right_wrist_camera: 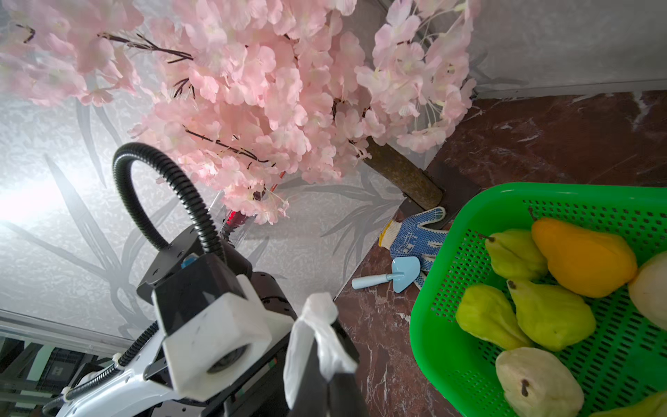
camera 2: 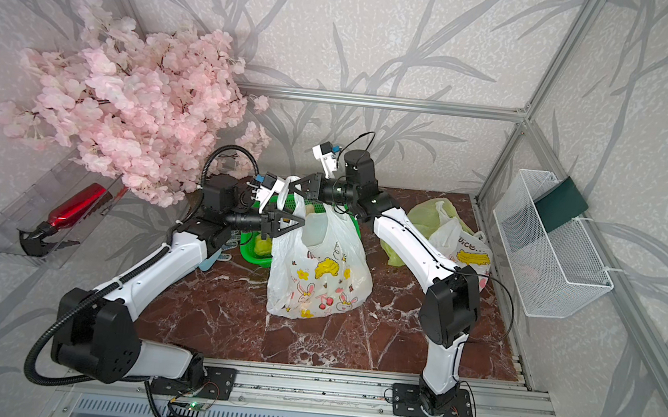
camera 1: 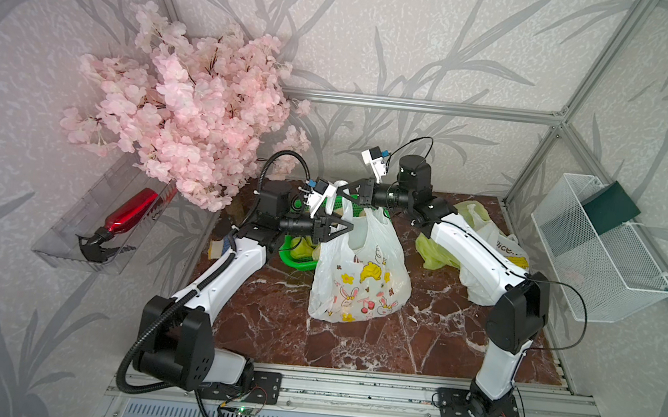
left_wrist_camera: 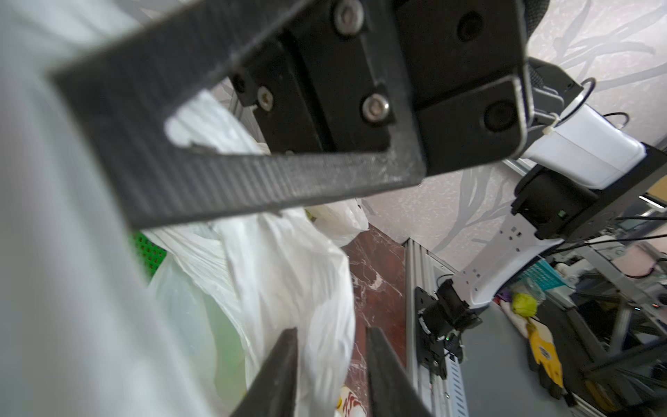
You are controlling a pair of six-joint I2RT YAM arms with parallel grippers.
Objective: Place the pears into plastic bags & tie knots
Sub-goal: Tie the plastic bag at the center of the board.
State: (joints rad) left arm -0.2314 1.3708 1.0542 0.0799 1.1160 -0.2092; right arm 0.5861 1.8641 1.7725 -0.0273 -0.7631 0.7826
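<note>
Entry — rabbit-print bag: centre frame, upright. Your right gripper clamped its handle, strip running up-frame; your left gripper, jaws parted, sat around that strip — the nearer arm.

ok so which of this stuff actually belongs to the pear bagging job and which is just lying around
For the job:
- rabbit-print bag, handle pinched by the right fingers
- pears in the green basket
- yellow-green bag
- second white bag

Lying about:
- blue glove
- blue trowel
- pink blossoms
- red bottle
- wire basket
</note>
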